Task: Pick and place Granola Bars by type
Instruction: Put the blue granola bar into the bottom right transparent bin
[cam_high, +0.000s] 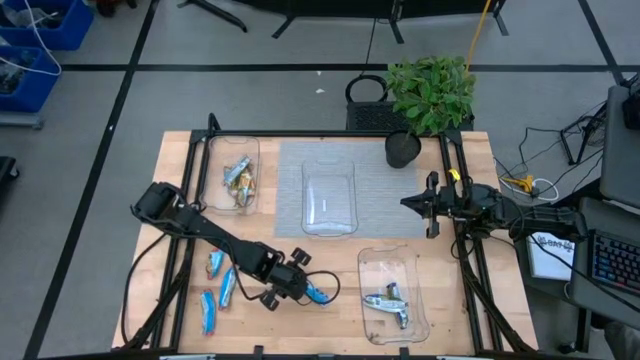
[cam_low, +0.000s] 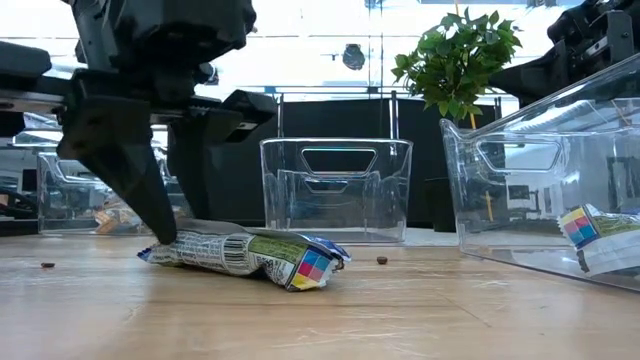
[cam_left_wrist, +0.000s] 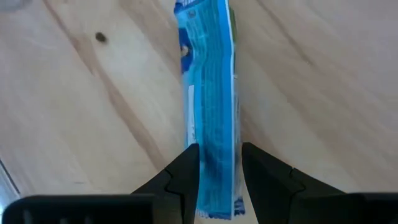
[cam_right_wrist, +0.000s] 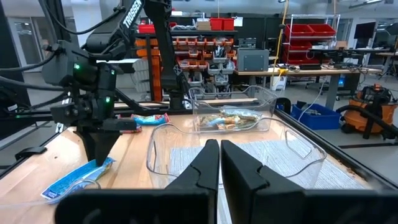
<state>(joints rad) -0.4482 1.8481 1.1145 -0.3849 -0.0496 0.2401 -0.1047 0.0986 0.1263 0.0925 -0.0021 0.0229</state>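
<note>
Blue granola bar (cam_left_wrist: 210, 118) flat between left pincer (cam_left_wrist: 219, 168) fingers.

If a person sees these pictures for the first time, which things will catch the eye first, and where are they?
First is the left gripper at the table's front edge, its fingers part open around a blue granola bar that lies flat on the wood. Next come three clear trays: the left tray holds tan bars, the middle tray looks empty, the front right tray holds silver bars. The right gripper waits shut beside a green potted plant.
</note>
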